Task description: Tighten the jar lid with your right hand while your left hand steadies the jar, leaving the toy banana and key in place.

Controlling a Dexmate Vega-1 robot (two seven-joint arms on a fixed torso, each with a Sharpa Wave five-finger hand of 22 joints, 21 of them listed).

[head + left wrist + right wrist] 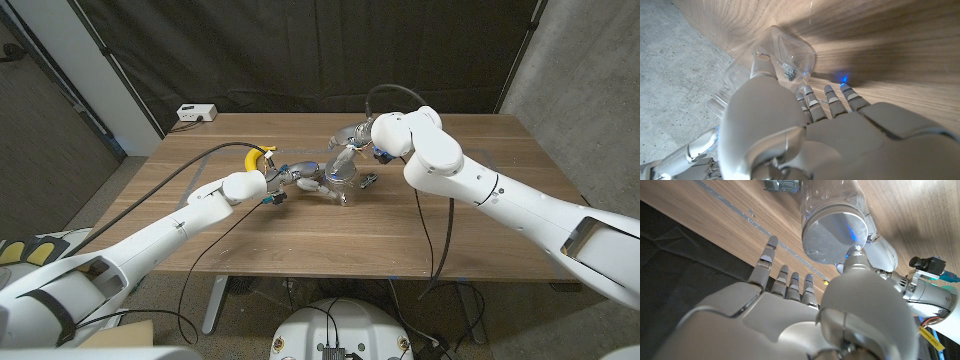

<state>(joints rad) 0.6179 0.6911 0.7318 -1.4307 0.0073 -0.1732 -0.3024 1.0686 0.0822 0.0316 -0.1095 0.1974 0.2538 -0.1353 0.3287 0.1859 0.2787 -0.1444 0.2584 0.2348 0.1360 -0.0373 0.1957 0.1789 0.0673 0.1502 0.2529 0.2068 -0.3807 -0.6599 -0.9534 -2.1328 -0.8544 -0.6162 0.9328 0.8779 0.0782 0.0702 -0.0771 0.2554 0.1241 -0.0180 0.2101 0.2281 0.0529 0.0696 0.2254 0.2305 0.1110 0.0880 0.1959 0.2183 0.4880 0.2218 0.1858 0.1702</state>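
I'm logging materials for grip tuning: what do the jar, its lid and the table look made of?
The jar looks like clear plastic or glass: the wood shows through its wall. Its lid looks like smooth metal or silvery plastic, matte grey with a soft sheen. The table looks like wood or wood veneer, with visible brown grain.

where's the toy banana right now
In the head view the toy banana lies on the table's left half, toward the far edge, just behind the left hand and left of the jar.
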